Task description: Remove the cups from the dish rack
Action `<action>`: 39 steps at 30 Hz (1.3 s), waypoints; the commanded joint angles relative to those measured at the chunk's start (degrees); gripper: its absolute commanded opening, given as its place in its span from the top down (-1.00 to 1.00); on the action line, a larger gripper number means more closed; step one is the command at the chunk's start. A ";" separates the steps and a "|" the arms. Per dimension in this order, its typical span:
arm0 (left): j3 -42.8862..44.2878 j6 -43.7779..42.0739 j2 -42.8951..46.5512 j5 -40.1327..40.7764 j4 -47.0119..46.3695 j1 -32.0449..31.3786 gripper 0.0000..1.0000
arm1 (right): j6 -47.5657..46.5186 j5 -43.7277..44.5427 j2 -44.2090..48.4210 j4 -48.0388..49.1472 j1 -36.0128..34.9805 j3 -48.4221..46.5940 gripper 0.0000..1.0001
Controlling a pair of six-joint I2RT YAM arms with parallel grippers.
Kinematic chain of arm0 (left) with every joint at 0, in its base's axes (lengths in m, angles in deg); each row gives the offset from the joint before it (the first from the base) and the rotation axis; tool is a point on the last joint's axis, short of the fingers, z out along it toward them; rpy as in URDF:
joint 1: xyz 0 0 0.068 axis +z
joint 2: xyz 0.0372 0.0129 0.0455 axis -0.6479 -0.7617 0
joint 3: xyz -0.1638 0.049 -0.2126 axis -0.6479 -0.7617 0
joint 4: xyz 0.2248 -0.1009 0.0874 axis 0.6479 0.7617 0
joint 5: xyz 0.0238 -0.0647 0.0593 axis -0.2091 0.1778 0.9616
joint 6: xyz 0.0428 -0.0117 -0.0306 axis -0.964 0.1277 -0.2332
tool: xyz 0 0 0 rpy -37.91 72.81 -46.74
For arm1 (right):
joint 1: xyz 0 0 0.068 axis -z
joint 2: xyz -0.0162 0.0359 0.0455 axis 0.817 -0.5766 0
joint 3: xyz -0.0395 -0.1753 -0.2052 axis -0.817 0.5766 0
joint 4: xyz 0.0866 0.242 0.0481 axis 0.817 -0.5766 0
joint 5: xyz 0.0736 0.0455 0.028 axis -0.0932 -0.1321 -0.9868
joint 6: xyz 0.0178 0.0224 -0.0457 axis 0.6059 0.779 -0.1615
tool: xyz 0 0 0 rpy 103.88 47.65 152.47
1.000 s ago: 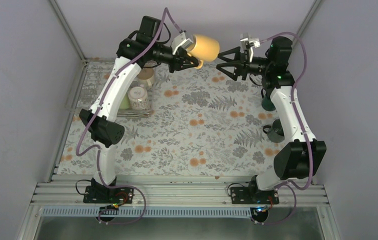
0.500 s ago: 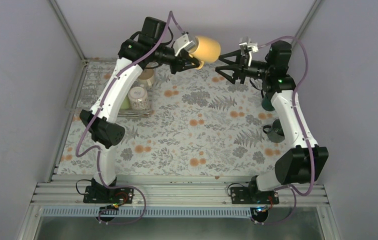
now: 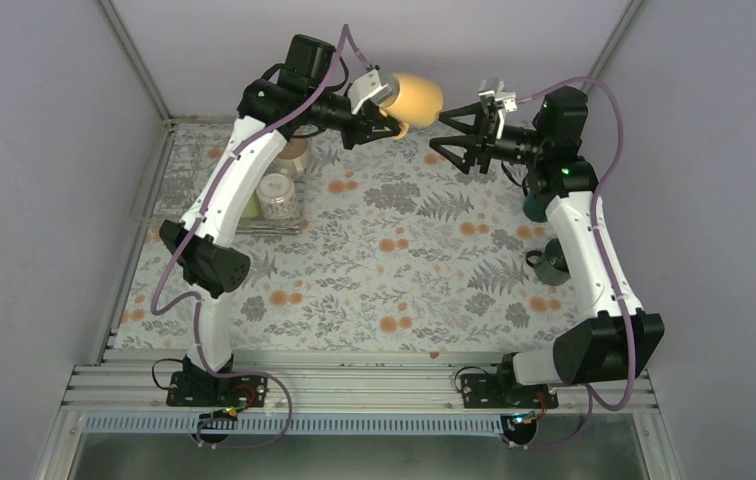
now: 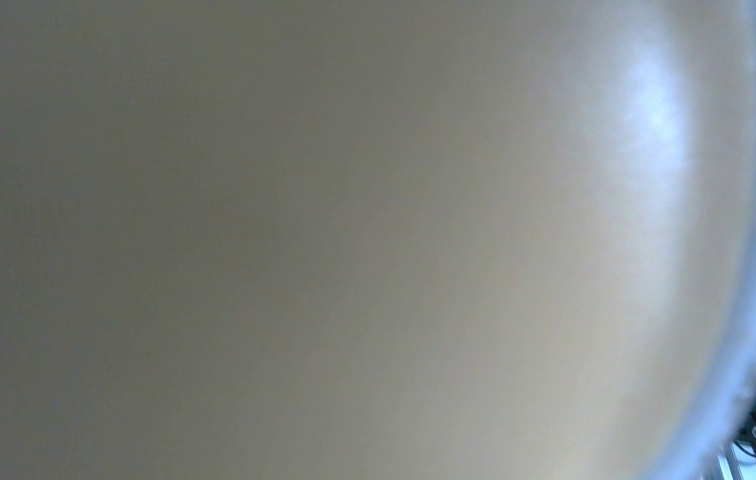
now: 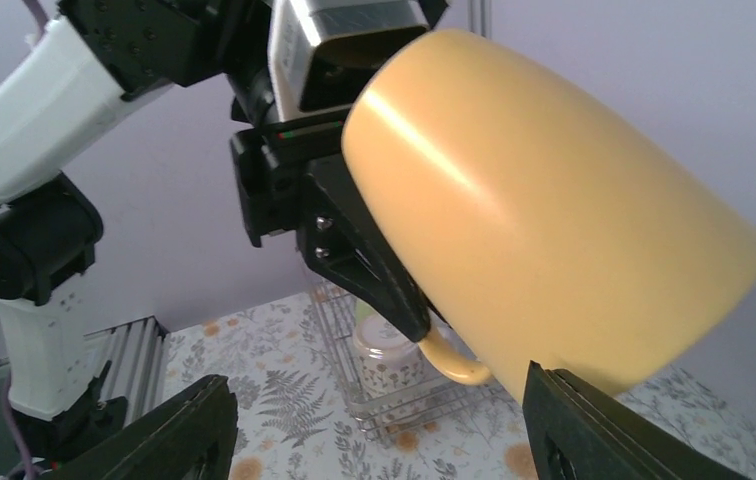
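Note:
My left gripper [image 3: 391, 122] is shut on the handle of the yellow mug [image 3: 415, 94] and holds it on its side, high above the far table. The mug fills the left wrist view [image 4: 354, 240] and hides those fingers. In the right wrist view the yellow mug [image 5: 544, 220] hangs close ahead, above and between the spread fingers. My right gripper [image 3: 447, 135] is open and empty just right of the mug. The dish rack [image 3: 186, 165] lies at far left with the patterned mug [image 3: 277, 197], cream mug [image 3: 294, 155] and pale green mug [image 3: 250, 205]. The dark green mug [image 3: 535, 207] stands on the table behind my right arm.
A second dark mug [image 3: 552, 262] stands on the flowered cloth near the right wall. The right wrist view shows the rack [image 5: 404, 410] and patterned mug [image 5: 389, 360] below. Purple walls close in on three sides.
My left arm has kept the yellow mug in about the same place. My right gripper has closed in on the mug, still open.

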 commanded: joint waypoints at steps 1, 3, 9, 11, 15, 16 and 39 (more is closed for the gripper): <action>0.69 -1.52 3.73 -2.21 -2.00 -0.30 0.95 | -2.59 4.55 1.20 -1.80 -0.34 0.67 -0.49; 0.59 -1.39 4.15 -2.89 -2.02 -0.34 0.95 | -2.88 5.57 1.03 -1.86 -0.36 1.06 -0.49; -0.13 -1.34 4.82 -4.46 -1.79 -0.47 0.95 | -2.40 7.54 0.44 -0.06 0.04 1.88 -0.51; -0.58 -1.34 5.03 -5.16 -1.69 -0.47 0.95 | -2.13 6.85 -0.05 0.75 0.18 1.77 -0.51; -1.03 -1.34 5.04 -8.49 -1.24 -0.69 0.95 | -0.21 3.65 -1.09 3.91 0.22 1.62 -0.51; -1.15 -1.27 4.68 -9.16 -1.15 -0.79 0.95 | 0.73 2.79 -1.54 4.71 0.22 1.32 -0.51; 4.76 -5.42 -3.79 -23.31 3.99 -1.09 0.95 | 16.20 -9.34 -3.56 18.35 0.21 -0.68 0.52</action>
